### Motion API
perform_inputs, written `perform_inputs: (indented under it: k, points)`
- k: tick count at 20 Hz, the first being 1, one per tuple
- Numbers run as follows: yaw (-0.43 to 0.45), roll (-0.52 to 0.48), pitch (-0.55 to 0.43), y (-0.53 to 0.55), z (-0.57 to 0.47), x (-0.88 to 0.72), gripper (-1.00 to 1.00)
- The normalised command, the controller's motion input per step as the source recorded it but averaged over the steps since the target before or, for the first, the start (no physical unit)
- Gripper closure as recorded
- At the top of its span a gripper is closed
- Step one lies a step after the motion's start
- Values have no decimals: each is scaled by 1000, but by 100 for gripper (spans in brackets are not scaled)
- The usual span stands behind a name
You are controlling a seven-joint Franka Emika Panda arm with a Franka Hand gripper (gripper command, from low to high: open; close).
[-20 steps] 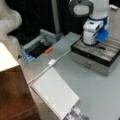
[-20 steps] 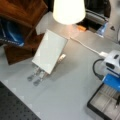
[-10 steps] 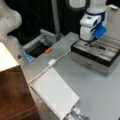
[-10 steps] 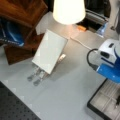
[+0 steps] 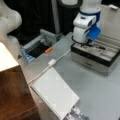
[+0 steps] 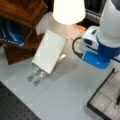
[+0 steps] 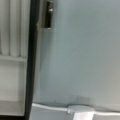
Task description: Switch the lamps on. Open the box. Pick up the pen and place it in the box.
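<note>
The box [image 5: 93, 58] stands open at a front view's right, its beige-lined tray showing; its corner also shows in a front view [image 6: 103, 98]. A slim dark pen [image 5: 100, 47] lies inside the tray, and shows again as a dark streak, the pen [image 6: 117, 100]. My gripper [image 5: 86, 44] hangs over the box's near-left part, apart from the pen, its fingers hidden under the white and blue wrist. One of the lamps [image 6: 68, 10] glows bright cream at a front view's top; its shade [image 5: 7, 58] shows partly. The wrist view holds the box rim [image 7: 32, 62] and no fingers.
A white spiral notebook lies propped on the table [image 5: 54, 93] [image 6: 50, 51]. A white cable with a plug [image 5: 51, 62] [image 7: 80, 111] runs past the box. The brown wooden cabinet [image 5: 13, 95] [image 6: 21, 27] and a grey tray with an orange item [image 5: 48, 50] stand nearby.
The arm has lifted up from the box and shifted a little toward its left edge. The dark pen stays lying in the tray.
</note>
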Motion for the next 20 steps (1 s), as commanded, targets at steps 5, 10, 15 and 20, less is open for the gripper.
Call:
perform_inputs:
  k: [5,10,15,20]
  points:
    - [-112,131,15,-302,55,-121,-100]
    - [-69,153,-44,-219,-50,-116,-100]
    - [5,199,-90,-197,-52,-126,-100]
    - [23,201,-81,-243,-35,-154,-100]
